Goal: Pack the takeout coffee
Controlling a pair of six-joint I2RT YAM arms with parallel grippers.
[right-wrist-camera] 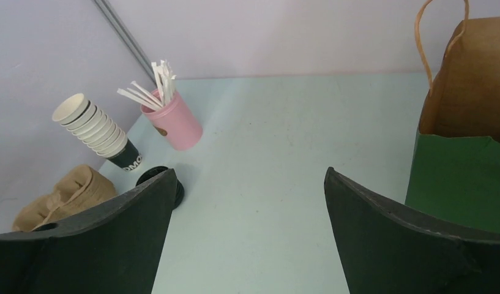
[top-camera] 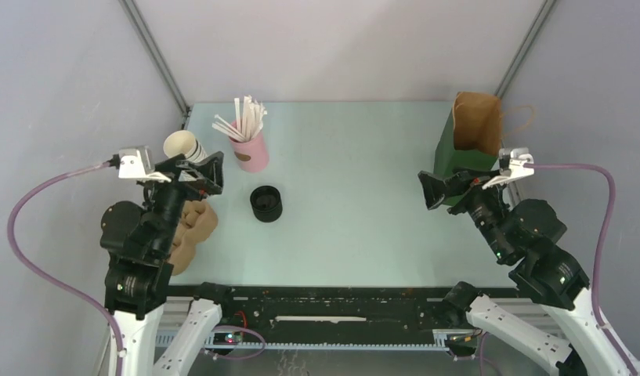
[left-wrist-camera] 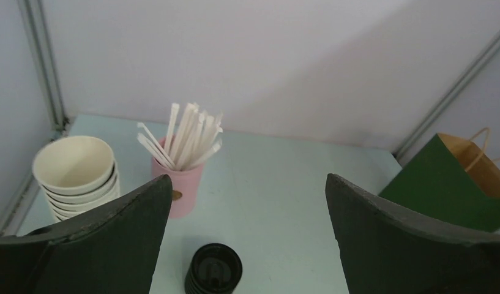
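Observation:
No single lidded dark cup shows in any view; the takeout coffee is hidden or out of view. The paper bag (top-camera: 475,133), brown with a green side, stands open at the back right; it also shows in the left wrist view (left-wrist-camera: 455,184) and the right wrist view (right-wrist-camera: 461,177). My right gripper (top-camera: 438,189) is open and empty just left of the bag's base, facing the table's middle (right-wrist-camera: 250,171). My left gripper (top-camera: 200,174) is open and empty at the left, beside the cup stack, looking over the table (left-wrist-camera: 247,180).
A squat stack of loose black lids (top-camera: 265,204) (left-wrist-camera: 214,271) (right-wrist-camera: 179,191) sits mid-left. A stack of lidless cups (top-camera: 183,146) (left-wrist-camera: 76,174) (right-wrist-camera: 97,131) leans at the far left. A pink holder of white stirrers (top-camera: 251,149) (left-wrist-camera: 179,187) (right-wrist-camera: 174,122) stands behind. A brown paper lump (top-camera: 193,231) lies under my left arm.

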